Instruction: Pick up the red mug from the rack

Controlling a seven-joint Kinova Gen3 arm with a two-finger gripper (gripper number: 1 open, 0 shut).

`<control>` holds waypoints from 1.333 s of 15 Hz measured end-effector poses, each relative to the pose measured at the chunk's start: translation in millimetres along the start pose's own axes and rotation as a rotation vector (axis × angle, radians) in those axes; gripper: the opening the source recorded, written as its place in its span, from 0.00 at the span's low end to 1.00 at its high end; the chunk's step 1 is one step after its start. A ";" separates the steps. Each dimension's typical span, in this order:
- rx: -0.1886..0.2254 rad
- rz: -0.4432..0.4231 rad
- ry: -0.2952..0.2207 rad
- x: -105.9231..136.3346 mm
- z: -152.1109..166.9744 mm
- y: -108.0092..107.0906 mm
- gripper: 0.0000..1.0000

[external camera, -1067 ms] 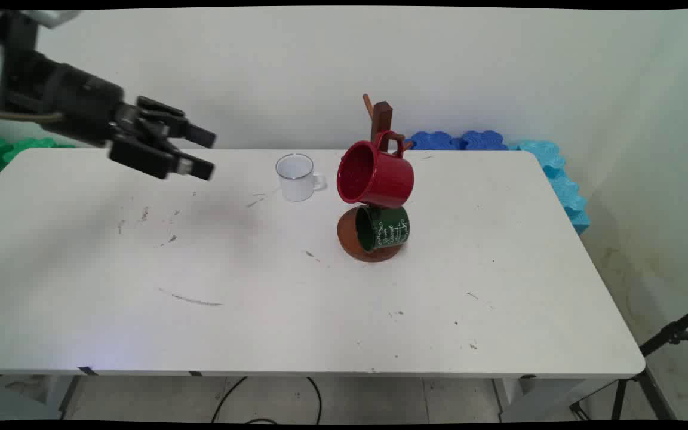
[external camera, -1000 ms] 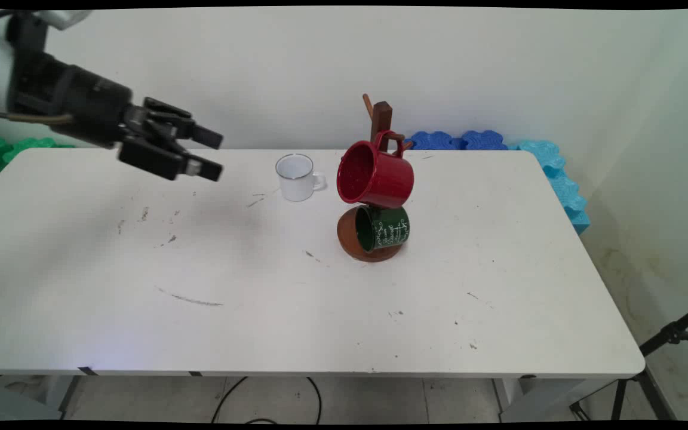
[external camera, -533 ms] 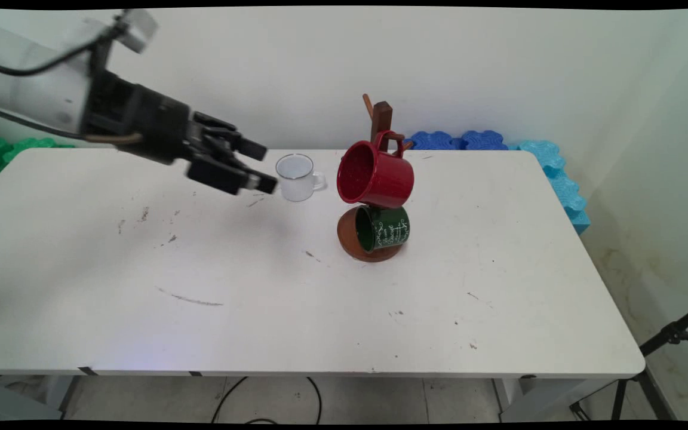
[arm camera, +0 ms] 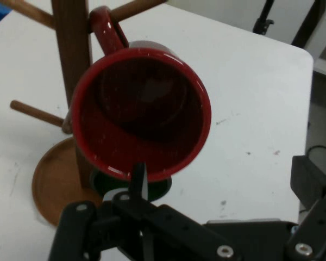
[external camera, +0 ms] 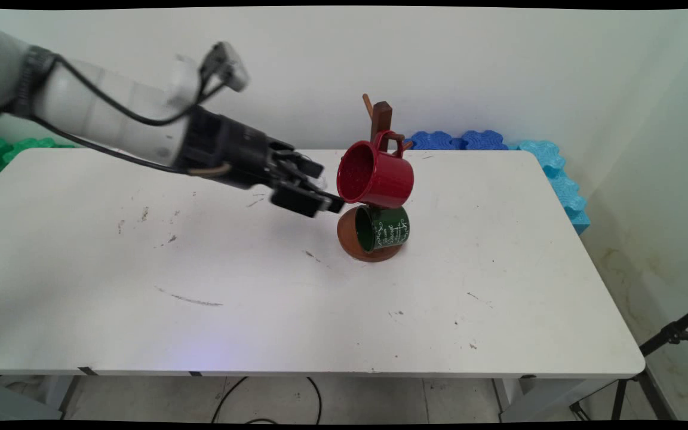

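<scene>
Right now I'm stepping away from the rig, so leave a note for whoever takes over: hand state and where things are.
Hand: open, holding nothing, close in front of the red mug's mouth; contact not evident.
Red mug: hangs by its handle on an upper peg of the wooden mug tree, mouth facing the hand.
Green mug: hangs below it, above the tree's round base.
Tree stands on the white table.

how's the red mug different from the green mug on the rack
The red mug is bigger and hangs from an upper peg; the green mug is smaller and hangs lower, by the base. The red mug is plain; the green mug carries white lettering. Both lie sideways, mouths facing the gripper.
</scene>
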 end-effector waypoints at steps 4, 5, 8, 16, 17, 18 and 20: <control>0.029 0.000 0.001 7.2 38.3 10.1 1.00; 0.034 0.000 0.001 8.5 45.8 11.7 1.00; 0.048 0.001 0.001 11.6 64.6 14.7 1.00; 0.078 0.009 0.000 14.9 95.5 16.2 1.00; 0.080 0.011 -0.001 15.1 97.7 16.5 1.00; 0.081 0.012 -0.001 15.2 99.3 16.7 1.00; 0.082 0.014 -0.001 15.4 101.8 17.3 1.00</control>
